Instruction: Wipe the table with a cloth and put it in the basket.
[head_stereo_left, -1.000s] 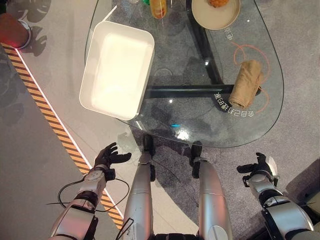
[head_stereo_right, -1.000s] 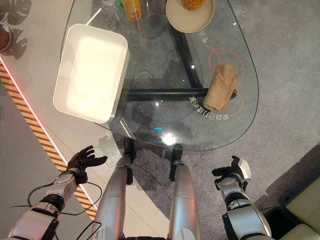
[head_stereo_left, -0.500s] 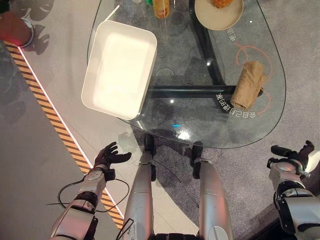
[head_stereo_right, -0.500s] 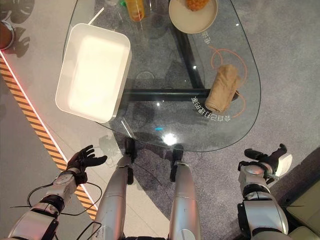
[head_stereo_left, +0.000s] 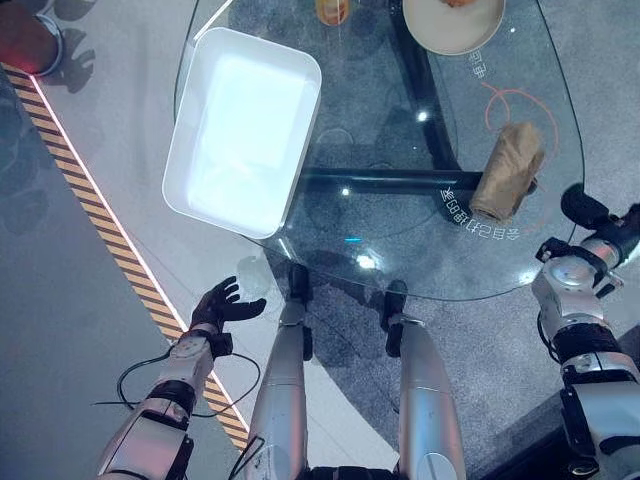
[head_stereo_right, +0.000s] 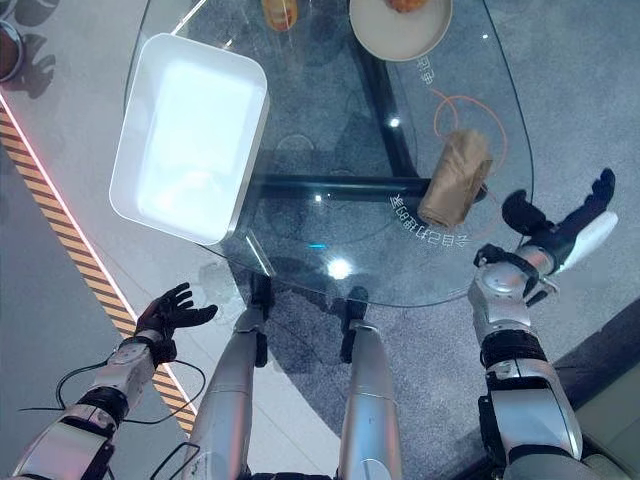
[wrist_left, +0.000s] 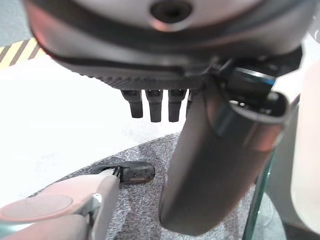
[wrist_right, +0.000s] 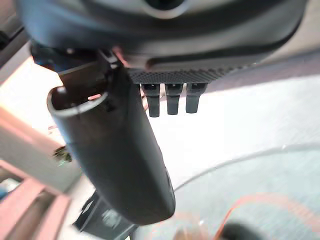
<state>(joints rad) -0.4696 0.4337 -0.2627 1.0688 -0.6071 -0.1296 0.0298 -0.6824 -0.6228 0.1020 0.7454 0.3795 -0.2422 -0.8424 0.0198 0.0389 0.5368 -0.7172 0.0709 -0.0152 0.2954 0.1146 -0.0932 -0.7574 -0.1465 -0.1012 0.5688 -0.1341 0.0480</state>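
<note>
So the tan cloth (head_stereo_right: 456, 178) is lying rolled up on the right side of the glass table (head_stereo_right: 330, 235), sitting partly on an orange ring mark (head_stereo_left: 517, 108) printed on the glass. Nothing is touching it. The white basket (head_stereo_right: 190, 138), really more of a shallow rectangular tub, sits on the table's left side and hangs over the edge a bit, well apart from the cloth.

The right hand (head_stereo_right: 560, 232) is up just off the table's right edge, near the cloth but not on it, fingers stretched out straight and spread, holding nothing. The left hand (head_stereo_left: 222, 304) hangs low by the table's near-left edge over the floor, fingers loosely apart, also empty.

At the far end of the table there's a beige plate (head_stereo_left: 452, 22) with some orange-ish food on it, hard to tell what, and beside it an orange bottle or cup (head_stereo_right: 280, 13), mostly cut off.
</note>
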